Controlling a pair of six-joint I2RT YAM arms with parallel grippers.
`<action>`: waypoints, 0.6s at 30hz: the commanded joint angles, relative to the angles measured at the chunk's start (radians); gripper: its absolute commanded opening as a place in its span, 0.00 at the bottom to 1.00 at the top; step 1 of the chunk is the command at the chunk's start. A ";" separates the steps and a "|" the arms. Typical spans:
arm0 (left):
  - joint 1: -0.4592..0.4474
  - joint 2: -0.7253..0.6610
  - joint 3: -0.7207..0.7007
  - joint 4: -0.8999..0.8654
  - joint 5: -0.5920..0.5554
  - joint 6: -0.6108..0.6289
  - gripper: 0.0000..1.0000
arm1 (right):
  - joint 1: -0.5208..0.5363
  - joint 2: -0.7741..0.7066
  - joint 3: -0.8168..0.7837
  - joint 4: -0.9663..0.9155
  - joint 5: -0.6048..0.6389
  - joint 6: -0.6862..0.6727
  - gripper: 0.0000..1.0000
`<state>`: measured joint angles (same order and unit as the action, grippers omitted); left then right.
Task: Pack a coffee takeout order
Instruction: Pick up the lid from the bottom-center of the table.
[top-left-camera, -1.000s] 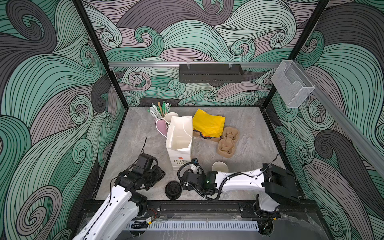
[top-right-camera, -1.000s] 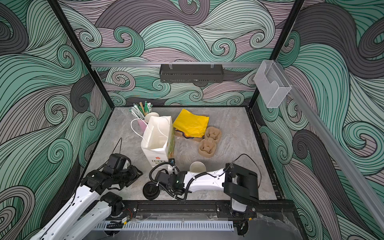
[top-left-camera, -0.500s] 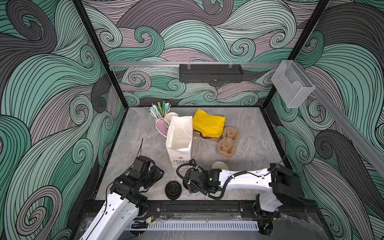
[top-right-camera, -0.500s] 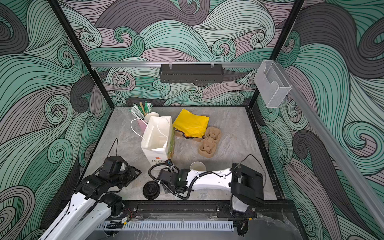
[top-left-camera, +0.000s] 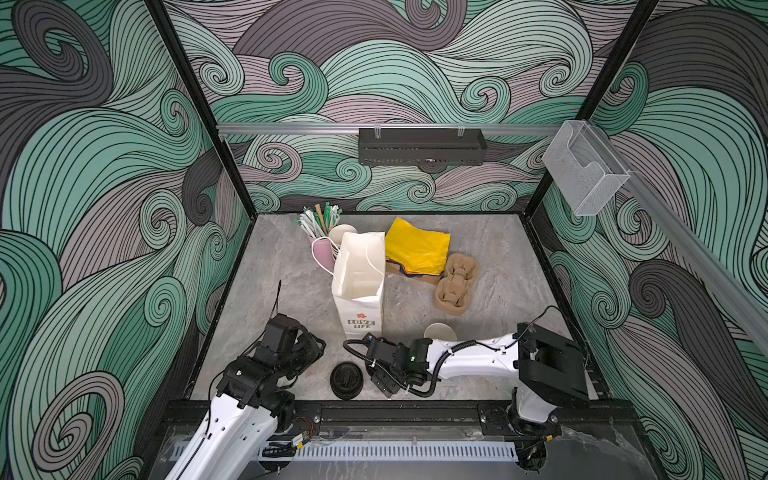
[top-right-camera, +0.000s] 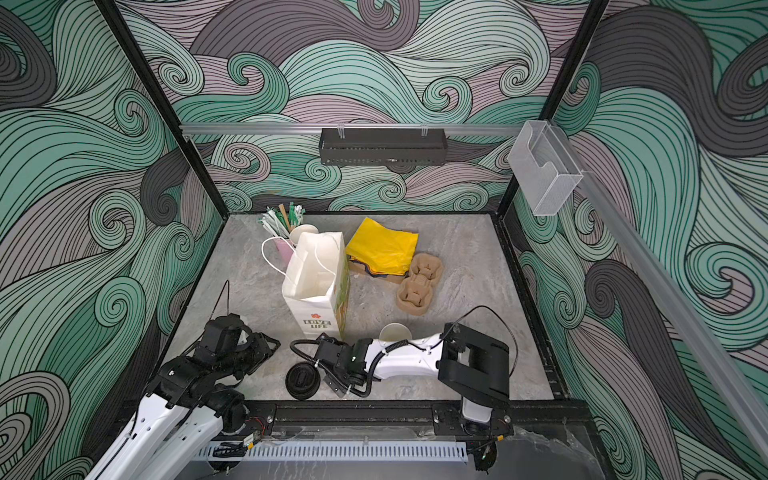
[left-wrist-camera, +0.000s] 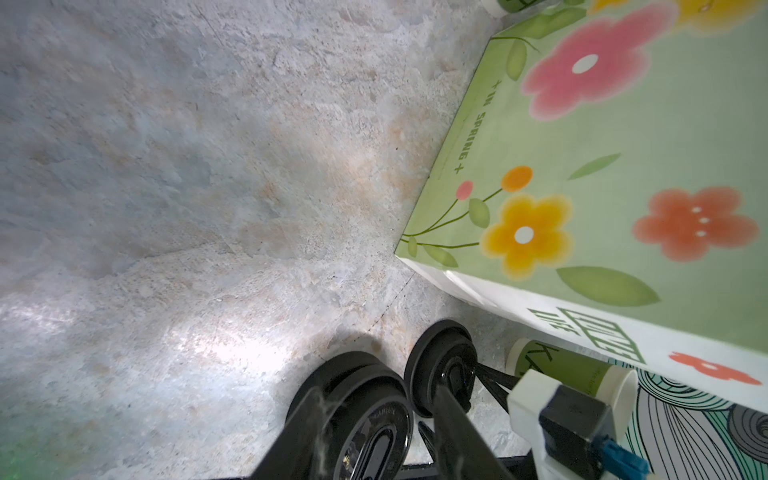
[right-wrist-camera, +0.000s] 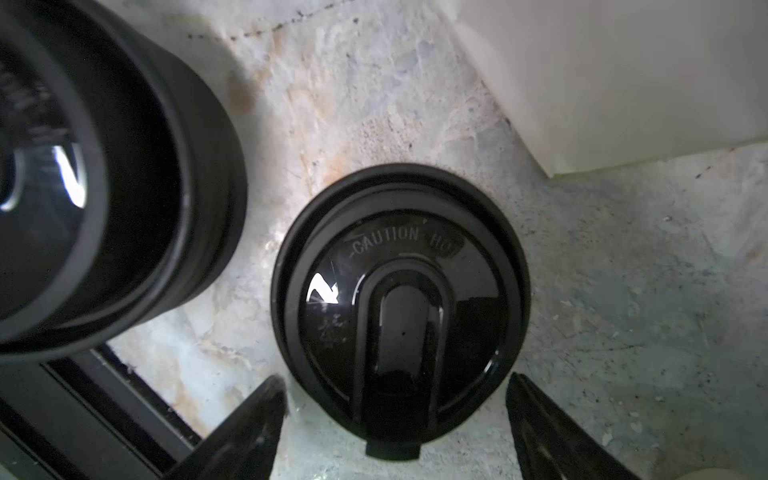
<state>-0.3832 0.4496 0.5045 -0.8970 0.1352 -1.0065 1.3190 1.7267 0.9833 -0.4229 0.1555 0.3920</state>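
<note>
Hardly anything is packed. The white paper carrier bag (top-left-camera: 359, 274) stands open and looks empty. The folded yellow paper napkins (top-left-camera: 417, 247) and the empty brown cardboard cup tray (top-left-camera: 455, 284) lie beside it, and an olive-green paper cup (top-left-camera: 439, 332) stands lidless. The right gripper (right-wrist-camera: 395, 380), jaws wide and holding nothing, straddles a round black plastic lid (right-wrist-camera: 399, 307) lying flat near the front edge, embossed "CAUTION HO…". The left gripper is partly open. The bag reads "LOVE LIFE" and "IN SPRING +".
</note>
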 joint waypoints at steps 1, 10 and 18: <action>-0.005 -0.011 0.003 -0.009 -0.025 -0.004 0.46 | -0.001 0.013 0.038 -0.010 0.030 -0.018 0.83; -0.005 -0.022 0.009 -0.023 -0.029 0.002 0.46 | -0.009 0.044 0.068 0.007 0.042 0.021 0.83; -0.005 -0.039 0.006 -0.022 -0.029 0.001 0.46 | -0.016 0.081 0.115 -0.023 0.066 0.023 0.76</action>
<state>-0.3832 0.4164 0.5045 -0.9043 0.1200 -1.0065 1.3067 1.7897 1.0691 -0.4183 0.1913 0.4034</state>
